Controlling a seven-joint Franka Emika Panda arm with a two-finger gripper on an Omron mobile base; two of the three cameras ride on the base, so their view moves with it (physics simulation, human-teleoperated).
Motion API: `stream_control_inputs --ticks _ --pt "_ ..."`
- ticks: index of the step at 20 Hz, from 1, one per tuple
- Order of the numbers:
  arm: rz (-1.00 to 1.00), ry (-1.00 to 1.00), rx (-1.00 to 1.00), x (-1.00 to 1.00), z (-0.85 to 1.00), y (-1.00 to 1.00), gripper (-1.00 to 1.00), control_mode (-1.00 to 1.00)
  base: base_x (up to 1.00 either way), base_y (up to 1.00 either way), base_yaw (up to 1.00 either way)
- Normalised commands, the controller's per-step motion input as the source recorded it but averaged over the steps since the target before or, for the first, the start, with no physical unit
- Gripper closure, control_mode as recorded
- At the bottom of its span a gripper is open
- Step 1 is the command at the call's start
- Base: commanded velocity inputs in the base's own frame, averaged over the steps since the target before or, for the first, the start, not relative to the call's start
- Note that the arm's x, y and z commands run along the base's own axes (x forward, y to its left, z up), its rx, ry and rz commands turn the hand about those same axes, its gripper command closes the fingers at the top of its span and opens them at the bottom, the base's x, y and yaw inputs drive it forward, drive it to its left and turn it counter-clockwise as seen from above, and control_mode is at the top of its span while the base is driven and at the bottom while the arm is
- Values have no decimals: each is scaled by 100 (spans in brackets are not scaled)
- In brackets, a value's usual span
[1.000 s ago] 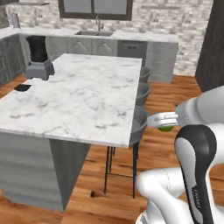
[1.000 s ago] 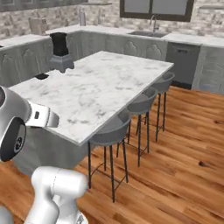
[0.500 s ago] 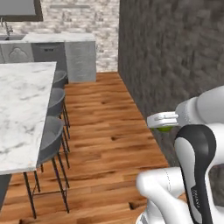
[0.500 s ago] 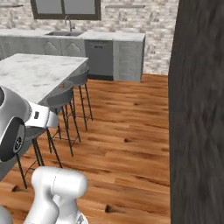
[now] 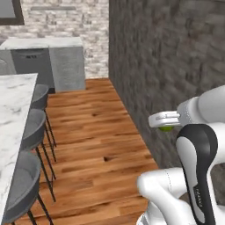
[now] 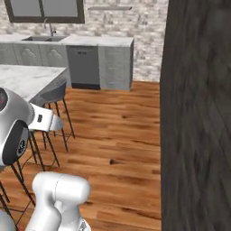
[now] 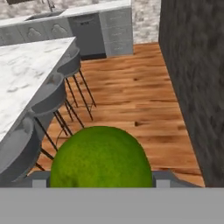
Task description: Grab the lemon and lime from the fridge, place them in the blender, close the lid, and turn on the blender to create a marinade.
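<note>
The jaws are standing wide and pressing against the two sides of the lime [image 7: 100, 157], a small round green fruit with a dimpled skin, so the two-finger gripper [image 7: 99, 178] is holding it. In the hand view the fruit is sitting at the bottom centre, hiding most of the fingers, with only their grey edges peeking out to either side of it. In the left base view the same green fruit [image 5: 165, 128] is showing as a sliver just under the pale gripper [image 5: 163, 121], which is reaching out leftward from the white arm with its dark joints [image 5: 197, 149], well above the floor. Below and beyond the held fruit, the brown wooden plank floor [image 7: 131, 100] is stretching away toward the back of the kitchen. On one side of the floor a white marble-topped island [image 7: 26, 74] is standing, with a row of grey round-seated stools on thin black legs [image 7: 57, 94] tucked along its edge. On the other side a tall dark grey stone-textured wall [image 5: 176, 61] is rising close beside the arm, and in the right base view it is taking up the right part of the picture. Farther off, grey cabinets with a pale counter [image 6: 90, 58] are running along a light brick back wall [image 6: 131, 22], with a dark-framed window [image 6: 45, 11] above a sink tap.
</note>
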Motion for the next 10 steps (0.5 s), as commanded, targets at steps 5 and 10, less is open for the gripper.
stream_control_inputs --ticks 5,10 --pt "0 0 0 0 0 0 100 100 100 0 -3" --pt "0 0 0 0 0 0 100 100 100 0 -1"
